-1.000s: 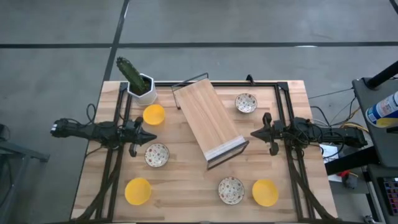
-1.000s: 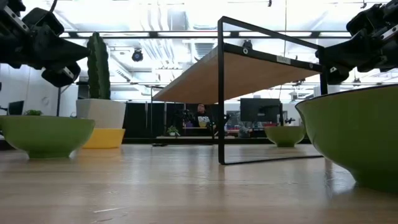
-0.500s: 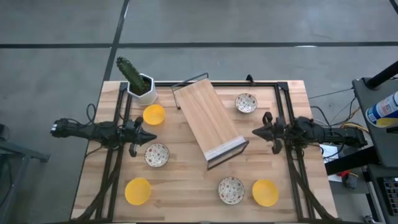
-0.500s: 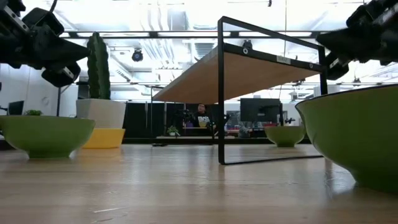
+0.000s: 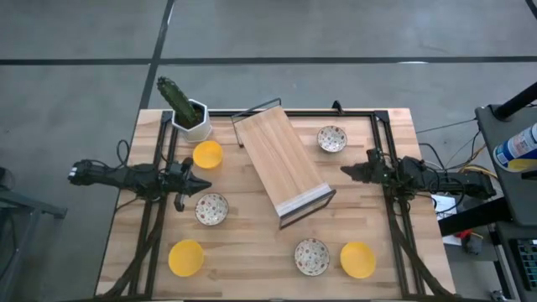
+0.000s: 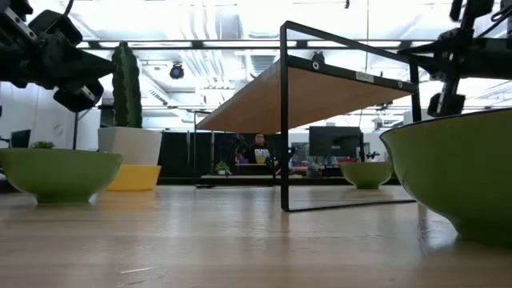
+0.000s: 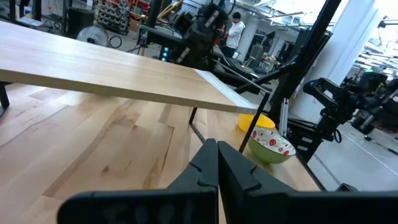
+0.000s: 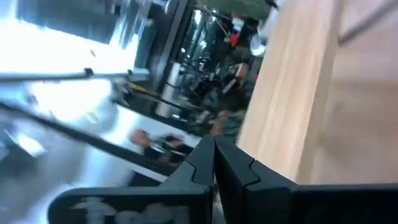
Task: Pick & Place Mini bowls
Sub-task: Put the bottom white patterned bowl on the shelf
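While all six mini bowls [image 5: 211, 209] sit spread out on the table [image 5: 252, 243], no bowl is picked up yet. The left gripper [image 5: 199, 185] and right gripper [image 5: 344, 171] are both closed and hold nothing, so the job looks barely started.

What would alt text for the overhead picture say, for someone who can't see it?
Six mini bowls, three yellow and three speckled, sit scattered around a tilted wooden shelf on a wooden table. The left gripper and right gripper, both shut, flank it; a cactus pot stands at one corner.

Six mini bowls [image 5: 207, 154] upright, scattered: three yellow, three speckled.
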Action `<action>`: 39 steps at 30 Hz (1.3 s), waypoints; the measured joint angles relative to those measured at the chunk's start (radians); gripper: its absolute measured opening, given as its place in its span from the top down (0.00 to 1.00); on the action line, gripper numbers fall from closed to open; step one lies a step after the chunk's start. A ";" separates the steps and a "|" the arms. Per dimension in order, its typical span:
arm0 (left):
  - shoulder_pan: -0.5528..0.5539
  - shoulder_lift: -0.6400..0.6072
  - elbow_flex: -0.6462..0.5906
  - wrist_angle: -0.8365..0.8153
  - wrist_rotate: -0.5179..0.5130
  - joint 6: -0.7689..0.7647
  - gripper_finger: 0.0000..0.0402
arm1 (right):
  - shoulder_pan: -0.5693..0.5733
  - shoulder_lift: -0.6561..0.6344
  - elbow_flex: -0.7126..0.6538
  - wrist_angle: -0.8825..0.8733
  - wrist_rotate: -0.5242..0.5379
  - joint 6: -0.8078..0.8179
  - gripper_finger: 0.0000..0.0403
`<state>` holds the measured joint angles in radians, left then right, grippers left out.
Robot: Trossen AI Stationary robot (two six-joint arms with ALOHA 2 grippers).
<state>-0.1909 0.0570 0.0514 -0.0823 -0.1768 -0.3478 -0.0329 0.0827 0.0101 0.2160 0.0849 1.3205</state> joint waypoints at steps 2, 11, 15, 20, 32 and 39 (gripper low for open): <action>0.001 0.000 0.000 0.009 -0.009 0.010 1.00 | 0.003 0.001 0.000 0.004 -0.045 0.135 0.98; 0.001 0.002 -0.003 0.360 -0.056 -0.610 1.00 | 0.009 0.016 0.002 0.159 -0.047 0.322 0.98; 0.001 0.002 -0.003 0.441 -0.152 -0.697 1.00 | 0.009 0.020 0.026 0.165 -0.055 0.278 0.98; 0.001 0.002 -0.003 0.449 -0.250 -0.739 1.00 | 0.005 0.021 0.034 0.165 -0.033 0.271 0.98; 0.002 0.008 -0.006 0.448 -0.501 -0.864 1.00 | 0.003 0.129 0.051 0.138 -0.338 0.195 0.90; 0.002 0.009 0.004 0.449 -0.521 -0.922 1.00 | 0.003 0.247 0.220 -0.092 -0.617 0.211 0.77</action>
<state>-0.1894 0.0664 0.0552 0.3666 -0.6973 -1.2696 -0.0295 0.3294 0.2299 0.1236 -0.5318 1.5316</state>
